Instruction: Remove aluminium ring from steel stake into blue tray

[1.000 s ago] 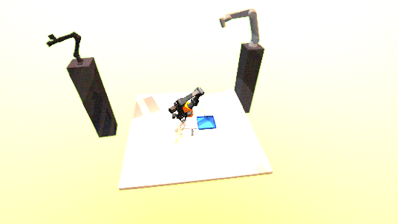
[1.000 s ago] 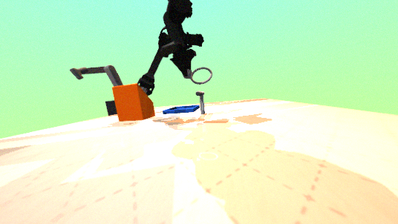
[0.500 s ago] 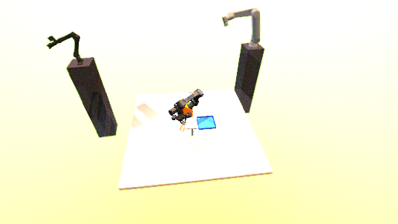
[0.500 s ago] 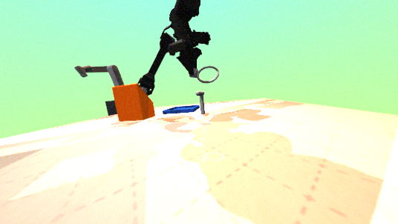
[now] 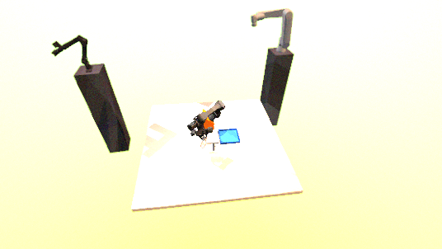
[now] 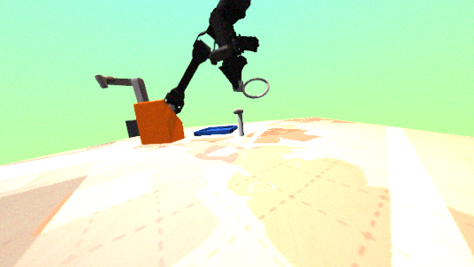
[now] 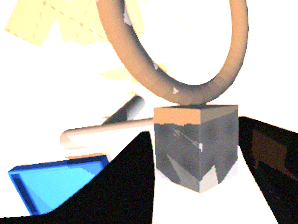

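Exterior view: claw [image 6: 239, 87] [image 7: 193, 132] gripping the tab [image 6: 238, 87] [image 7: 196, 147] | ring [image 6: 256, 88] [image 7: 187, 92] hanging at the claw's 3 o'clock, off the stake [image 6: 240, 124] [image 7: 125, 110] and above the bench [image 5: 185, 181] [image 6: 309, 177] | blue tray [image 5: 229, 136] [image 6: 216, 131] [image 7: 62, 185] lying at the stake's 9 o'clock.

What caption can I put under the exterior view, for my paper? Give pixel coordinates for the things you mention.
Claw [image 6: 239, 87] [image 7: 193, 132] gripping the welded tab of an aluminium ring [image 6: 268, 88] [image 7: 240, 50], raised above the steel stake [image 6: 240, 125] [image 7: 120, 112].

The top view looks steeply down from afar on the whole bench [image 5: 185, 181], the exterior skims it low, the wrist peers past the claw [image 5: 203, 138] [image 6: 239, 88] [image 7: 196, 150] close up; all share the blue tray [image 5: 229, 136] [image 6: 216, 130] [image 7: 60, 185].
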You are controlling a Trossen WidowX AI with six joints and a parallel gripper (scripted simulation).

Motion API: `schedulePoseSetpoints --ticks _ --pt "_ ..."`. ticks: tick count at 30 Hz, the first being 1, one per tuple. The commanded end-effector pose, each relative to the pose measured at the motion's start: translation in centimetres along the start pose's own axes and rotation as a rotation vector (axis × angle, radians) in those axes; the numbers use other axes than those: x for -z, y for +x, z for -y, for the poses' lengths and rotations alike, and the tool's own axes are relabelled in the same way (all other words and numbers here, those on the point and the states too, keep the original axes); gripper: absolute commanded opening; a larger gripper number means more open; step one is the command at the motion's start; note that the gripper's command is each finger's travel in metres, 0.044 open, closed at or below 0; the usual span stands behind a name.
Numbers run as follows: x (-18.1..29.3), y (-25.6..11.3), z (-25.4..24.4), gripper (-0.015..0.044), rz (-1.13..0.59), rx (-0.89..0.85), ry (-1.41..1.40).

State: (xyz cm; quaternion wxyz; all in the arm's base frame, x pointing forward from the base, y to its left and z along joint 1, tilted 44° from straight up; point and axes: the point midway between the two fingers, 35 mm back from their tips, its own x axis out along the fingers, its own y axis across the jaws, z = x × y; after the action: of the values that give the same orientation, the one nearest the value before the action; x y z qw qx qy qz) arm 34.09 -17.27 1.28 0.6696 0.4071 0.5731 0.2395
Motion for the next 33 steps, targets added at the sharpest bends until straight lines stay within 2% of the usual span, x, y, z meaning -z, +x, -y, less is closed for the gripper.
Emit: schedulePoseSetpoints --ticks 1,16,33 --pt "-0.8 0.0 -0.1 0.0000 0.008 -0.002 -0.002" --pt "-2.2 0.3 -0.4 0.0000 0.012 -0.003 -0.013" --pt "-1.5 0.1 -1.0 0.0000 0.108 0.033 -0.264"
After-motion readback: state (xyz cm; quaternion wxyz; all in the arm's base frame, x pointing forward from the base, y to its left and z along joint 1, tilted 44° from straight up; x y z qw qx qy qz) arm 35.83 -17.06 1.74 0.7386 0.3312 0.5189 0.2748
